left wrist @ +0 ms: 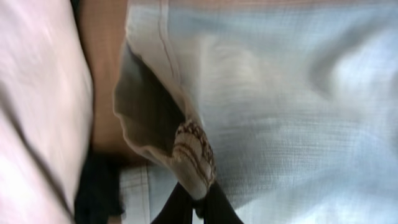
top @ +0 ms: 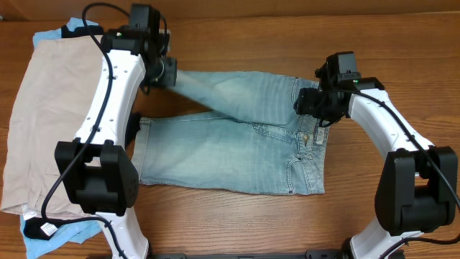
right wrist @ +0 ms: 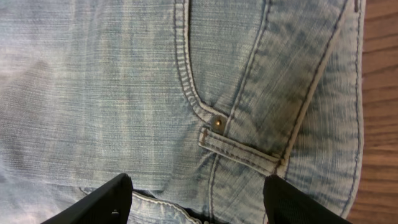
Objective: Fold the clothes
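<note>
The faded light-blue denim shorts (top: 237, 144) lie in the middle of the table, waistband to the right. The upper leg is lifted and pulled toward the left. My left gripper (top: 167, 72) is shut on that leg's hem; the left wrist view shows the hem edge (left wrist: 189, 155) pinched between the black fingers (left wrist: 198, 208). My right gripper (top: 310, 108) is open and sits over the waistband; in the right wrist view its fingers (right wrist: 198, 196) spread wide above the denim near a belt loop (right wrist: 239, 152).
A beige garment (top: 50, 108) lies at the left on a stack, with a sky-blue one (top: 50, 34) showing at the back left and front left, and a black one (top: 32, 229) at the front left. The wooden table (top: 388, 43) surrounds the shorts.
</note>
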{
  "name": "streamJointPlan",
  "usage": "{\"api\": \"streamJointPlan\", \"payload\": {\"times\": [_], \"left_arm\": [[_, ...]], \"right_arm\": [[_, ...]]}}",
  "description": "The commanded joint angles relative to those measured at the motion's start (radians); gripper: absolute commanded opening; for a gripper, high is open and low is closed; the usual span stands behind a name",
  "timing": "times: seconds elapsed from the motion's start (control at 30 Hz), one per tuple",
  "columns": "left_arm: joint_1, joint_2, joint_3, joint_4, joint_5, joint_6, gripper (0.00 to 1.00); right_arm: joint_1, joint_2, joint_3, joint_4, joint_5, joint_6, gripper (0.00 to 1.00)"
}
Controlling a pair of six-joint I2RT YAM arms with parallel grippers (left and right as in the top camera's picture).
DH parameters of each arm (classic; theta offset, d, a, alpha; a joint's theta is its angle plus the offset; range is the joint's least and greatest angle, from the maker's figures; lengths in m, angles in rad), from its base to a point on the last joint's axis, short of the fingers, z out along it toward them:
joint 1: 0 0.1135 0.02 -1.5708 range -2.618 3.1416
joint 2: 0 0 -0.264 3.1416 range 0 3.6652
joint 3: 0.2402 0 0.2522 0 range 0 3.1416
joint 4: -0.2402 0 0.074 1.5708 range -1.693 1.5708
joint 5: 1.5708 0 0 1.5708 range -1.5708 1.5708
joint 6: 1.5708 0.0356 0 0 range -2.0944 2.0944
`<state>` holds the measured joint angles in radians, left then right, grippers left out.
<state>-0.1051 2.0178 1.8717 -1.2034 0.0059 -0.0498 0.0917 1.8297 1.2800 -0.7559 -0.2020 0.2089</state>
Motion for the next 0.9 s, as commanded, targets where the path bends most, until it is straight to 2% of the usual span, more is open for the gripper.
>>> {"api": "streamJointPlan", "payload": {"times": [0.0, 0.1, 0.13, 0.17, 0.27, 0.3, 0.53, 0.67, 0.87], "left_arm": [[0.000, 0.024, -0.009, -0.069, -0.026, -0.010, 0.13], [0.000, 0.024, -0.043, -0.083, -0.071, -0.010, 0.59], [0.000, 0.024, -0.052, -0.075, -0.088, -0.010, 0.71], [0.000, 0.024, -0.056, -0.063, -0.098, -0.010, 0.80], [0.004, 0.024, -0.057, 0.013, -0.147, -0.006, 0.97], [0.006, 0.024, -0.053, 0.033, -0.153, -0.002, 1.00], [0.015, 0.024, 0.003, 0.090, -0.139, 0.001, 1.00], [0.014, 0.024, 0.021, 0.100, -0.136, 0.001, 1.00], [0.015, 0.024, 0.021, 0.124, -0.136, 0.001, 1.00]], "right_arm": [[-0.002, -0.027, -0.005, -0.006, 0.000, -0.003, 0.71], [-0.004, -0.027, -0.005, 0.003, 0.001, -0.016, 0.71], [-0.005, -0.027, -0.005, 0.014, 0.003, -0.035, 0.71], [-0.005, -0.027, -0.005, 0.029, 0.024, -0.042, 0.71], [-0.009, -0.026, -0.005, 0.097, 0.112, -0.046, 0.71], [-0.013, -0.024, -0.005, 0.119, 0.124, -0.053, 0.71], [-0.088, 0.045, -0.005, 0.210, 0.108, -0.077, 0.70], [-0.129, 0.066, -0.005, 0.218, 0.045, -0.086, 0.63], [-0.140, 0.125, -0.005, 0.270, -0.079, -0.131, 0.61]]}}
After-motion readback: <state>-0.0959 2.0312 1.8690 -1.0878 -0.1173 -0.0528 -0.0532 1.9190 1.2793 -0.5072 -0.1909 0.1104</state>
